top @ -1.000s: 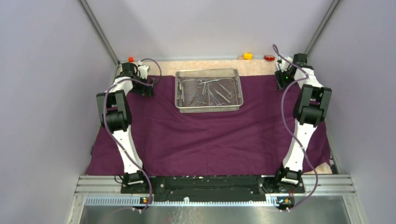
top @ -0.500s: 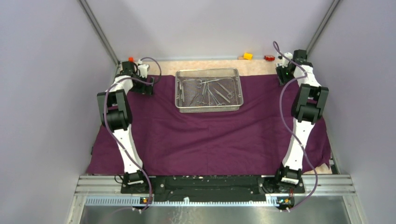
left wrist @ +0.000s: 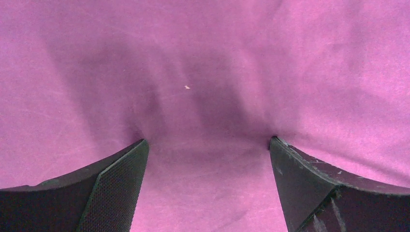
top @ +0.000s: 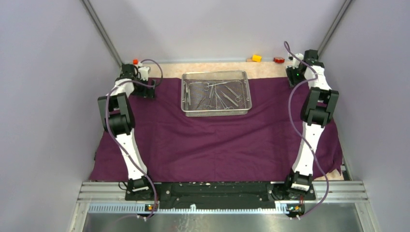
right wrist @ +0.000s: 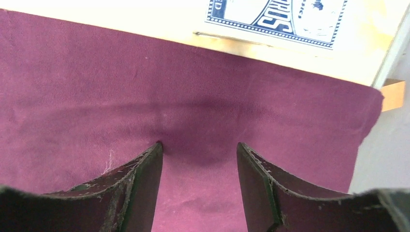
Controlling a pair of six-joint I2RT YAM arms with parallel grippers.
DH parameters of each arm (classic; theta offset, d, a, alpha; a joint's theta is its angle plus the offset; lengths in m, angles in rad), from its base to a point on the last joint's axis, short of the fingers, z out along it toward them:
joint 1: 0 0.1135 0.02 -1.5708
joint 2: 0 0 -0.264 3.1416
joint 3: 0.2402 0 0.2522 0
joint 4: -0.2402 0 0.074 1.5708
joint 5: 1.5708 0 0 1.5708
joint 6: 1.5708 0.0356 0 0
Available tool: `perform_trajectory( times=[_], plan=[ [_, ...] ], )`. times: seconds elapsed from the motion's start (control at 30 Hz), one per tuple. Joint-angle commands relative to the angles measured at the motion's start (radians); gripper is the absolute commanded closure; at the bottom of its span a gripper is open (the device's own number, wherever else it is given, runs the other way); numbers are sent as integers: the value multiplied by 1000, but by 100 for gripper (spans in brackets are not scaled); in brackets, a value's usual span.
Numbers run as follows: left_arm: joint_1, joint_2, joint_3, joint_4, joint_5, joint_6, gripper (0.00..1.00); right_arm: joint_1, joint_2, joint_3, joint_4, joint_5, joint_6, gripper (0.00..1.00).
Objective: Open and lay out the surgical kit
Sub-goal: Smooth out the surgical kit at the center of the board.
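The dark purple cloth wrap (top: 217, 140) lies spread flat over the table. On its far middle stands the silver wire-mesh tray (top: 183, 94), with steel clamps and tweezers (top: 217, 96) inside. My left gripper (top: 145, 90) is at the cloth's far left corner. It is wide open, and its fingertips (left wrist: 138, 147) press down on flat cloth (left wrist: 203, 58). At the far right corner my right gripper (top: 293, 77) is also open. Its tips touch the cloth (right wrist: 96, 87) a little inside the far hem, and nothing is pinched between the fingers (right wrist: 246, 150).
A blue-white card packet (right wrist: 275, 17) lies on the beige table (right wrist: 145, 24) just beyond the cloth's far edge. Small blocks sit along the back: yellow (top: 256, 58), red (top: 278, 60) and orange (top: 135, 61). Enclosure walls stand close on both sides.
Both grippers have slid a little outward and back toward the far corners of the cloth. The tray has not moved.
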Motion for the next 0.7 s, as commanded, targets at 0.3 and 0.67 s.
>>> perform_trajectory(
  times=[0.3, 0.67],
  plan=[
    [40, -102, -58, -55, 138, -24, 1, 33, -144, -16, -16, -262, 176, 37],
    [-73, -65, 13, 10, 177, -98, 1, 166, -142, -79, 41, -219, 201, 35]
  ],
)
